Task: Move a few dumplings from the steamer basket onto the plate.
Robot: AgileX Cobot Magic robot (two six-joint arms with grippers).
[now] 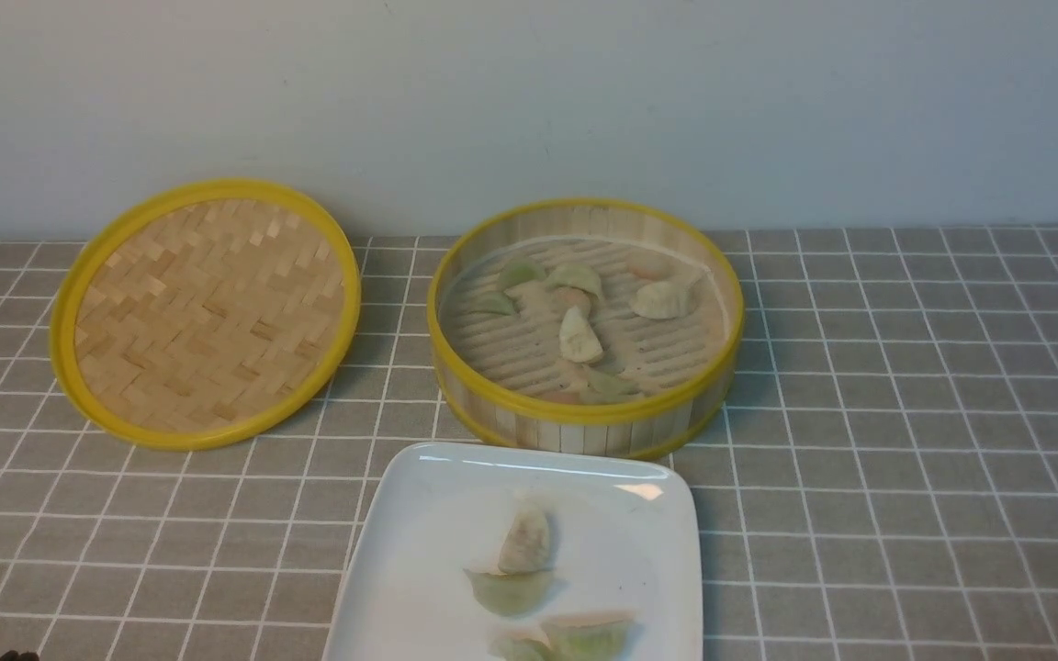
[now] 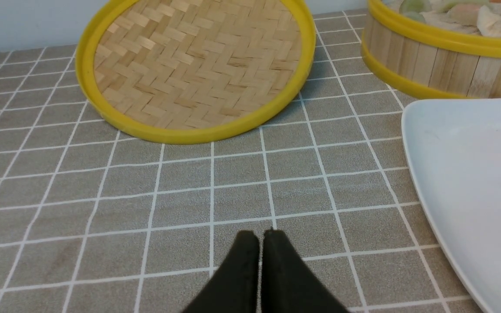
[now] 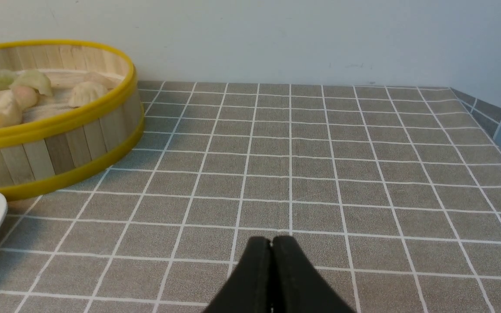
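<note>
Starting from your left gripper (image 2: 261,237) and right gripper (image 3: 271,243), both pressed shut and empty, you'll find four dumplings (image 1: 524,542) resting on the plate (image 1: 419,514) just before the steamer basket (image 1: 584,413), apparently parked because enough moved.

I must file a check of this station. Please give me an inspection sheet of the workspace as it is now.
Surface: grey tiled tablecloth, flat.
Steamer: upright, open, several dumplings inside.
Plate: in front of the steamer, at least four dumplings on it.
Clutter: woven lid left of the steamer, its far edge raised.
Left gripper: shut, holding nothing.
Right gripper: shut, holding nothing.
Cables: nothing seen.
Surroundings: plain pale wall behind.
</note>
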